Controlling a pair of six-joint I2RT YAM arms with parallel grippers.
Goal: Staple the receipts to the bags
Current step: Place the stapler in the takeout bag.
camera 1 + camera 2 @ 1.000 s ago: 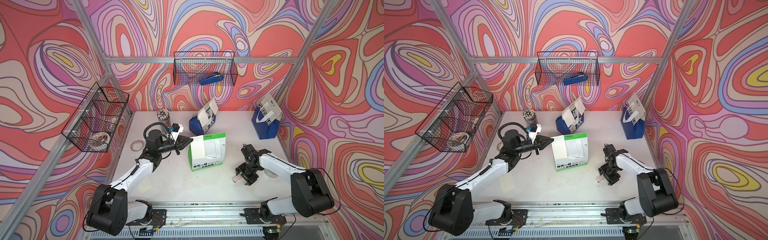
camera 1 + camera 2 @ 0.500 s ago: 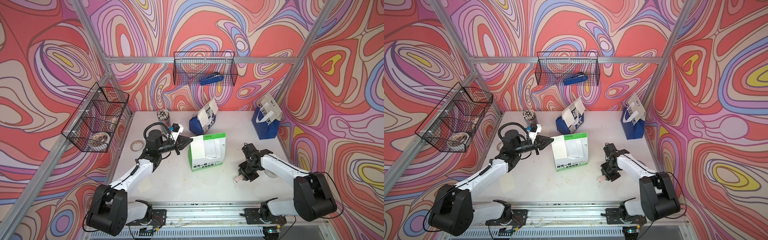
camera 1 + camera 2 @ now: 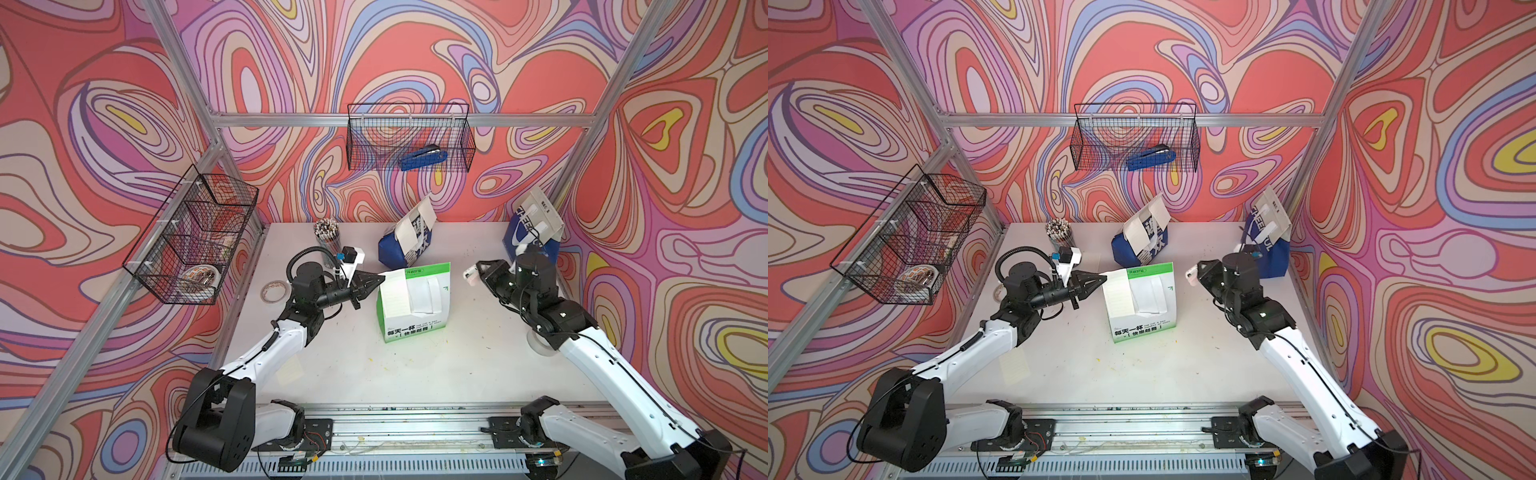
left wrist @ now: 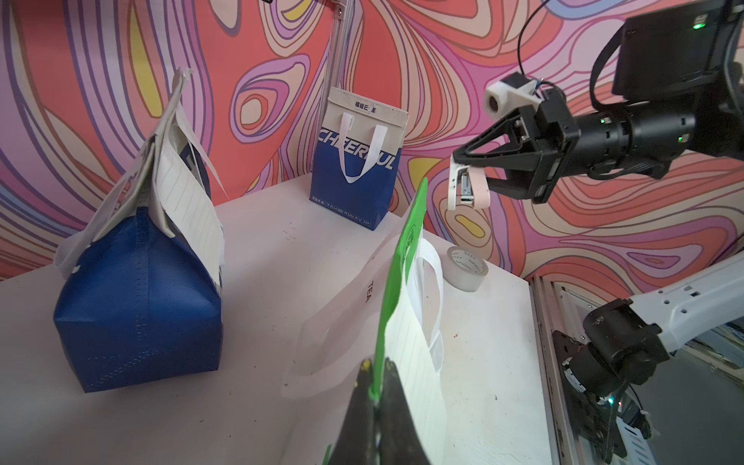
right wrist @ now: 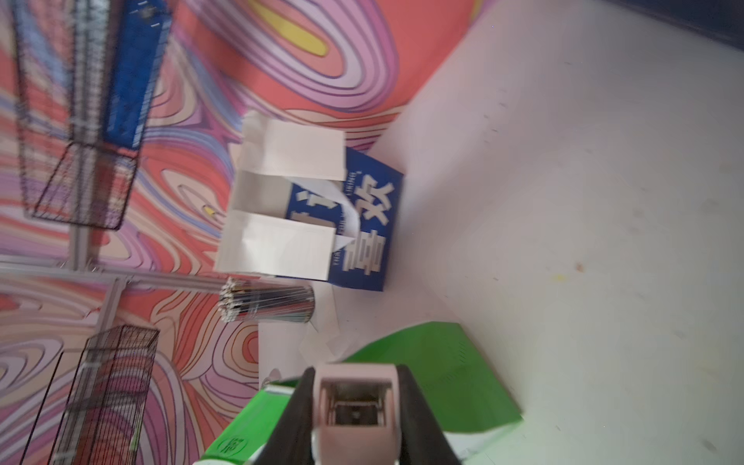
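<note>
The right end effector now hangs raised over the counter, to the right of the green-white bag. A second ago it was down at the counter surface, nearer the front edge. Its fingers are clamped on a small pink stapler, which is now clear of the counter.

The left end effector has not moved. Pressed together, it pinches the bag's upper left corner, with a lined receipt lying against the bag's face. That bag stands mid-counter as before. The blue bag with Chinese characters behind it and the CHEERFUL bag in the back right corner keep their places.

Both top views show a blue stapler lying in the wire basket on the back wall. The left wrist view alone shows the green edge sandwiched between the left fingertips, the receipt on one side of it. It also shows in full a tape roll, which the right arm half hides from above. The right wrist view is blurred. It shows the bag's green top just beyond the stapler, and two white slips at the top of the blue bag, beside a cup of pens.
</note>
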